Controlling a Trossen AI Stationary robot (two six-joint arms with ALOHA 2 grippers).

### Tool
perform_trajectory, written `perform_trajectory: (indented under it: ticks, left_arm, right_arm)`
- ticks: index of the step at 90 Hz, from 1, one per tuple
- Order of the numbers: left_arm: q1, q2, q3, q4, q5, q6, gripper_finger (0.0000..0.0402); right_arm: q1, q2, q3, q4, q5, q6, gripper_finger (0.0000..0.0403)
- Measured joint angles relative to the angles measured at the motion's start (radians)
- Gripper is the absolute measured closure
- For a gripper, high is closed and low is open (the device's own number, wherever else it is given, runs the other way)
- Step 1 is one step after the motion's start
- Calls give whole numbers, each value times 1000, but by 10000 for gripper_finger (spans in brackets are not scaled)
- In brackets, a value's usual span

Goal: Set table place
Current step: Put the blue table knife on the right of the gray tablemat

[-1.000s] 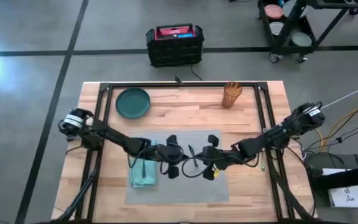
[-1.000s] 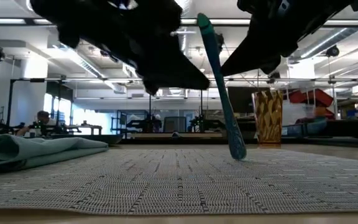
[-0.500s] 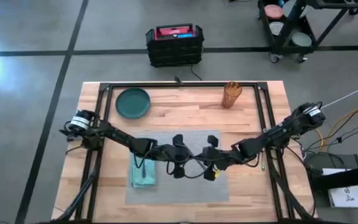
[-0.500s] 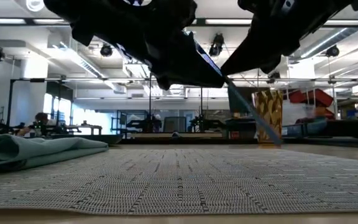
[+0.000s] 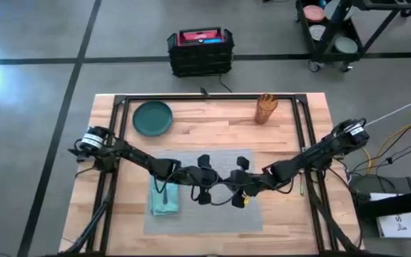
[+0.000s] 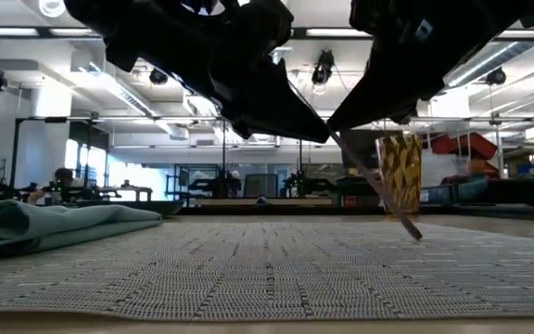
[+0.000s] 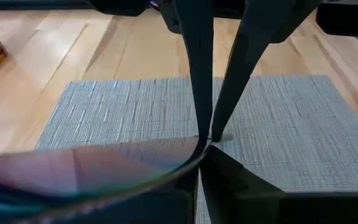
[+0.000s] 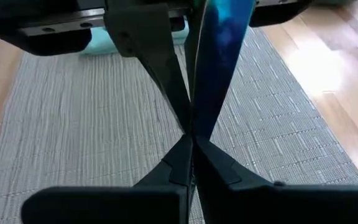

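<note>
Both grippers, left gripper (image 5: 216, 184) and right gripper (image 5: 228, 187), clench one thin utensil (image 6: 378, 190) above the placemat (image 5: 191, 214) at table (image 5: 212, 125) center; plate (image 5: 153, 118) at eleven o'clock. Release only one side, slowly.

Plate (image 5: 153, 118), cup (image 5: 266, 108) (amber) — napkin (image 5: 165, 198)

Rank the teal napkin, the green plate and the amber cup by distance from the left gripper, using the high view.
From the left gripper, over the placemat:
1. Teal napkin, just to its left on the placemat.
2. Green plate, at the table's far left.
3. Amber cup, at the far right; only slightly farther than the plate.
</note>
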Motion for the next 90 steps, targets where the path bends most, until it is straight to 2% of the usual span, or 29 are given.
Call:
perform_trajectory:
  ticks: [26,38,54,90]
  left_arm:
    - [47,0,0,-2,17,18,402]
    - [79,0,0,2,80,17,402]
    - [106,0,0,13,100,16,402]
    - [129,0,0,13,105,36,402]
  right_arm:
    - [-26,0,-1,-13,15,152,399]
    - [-45,1,26,-71,6,225,375]
    - [-65,6,99,-218,7,256,332]
    - [-84,6,101,-220,15,326,277]
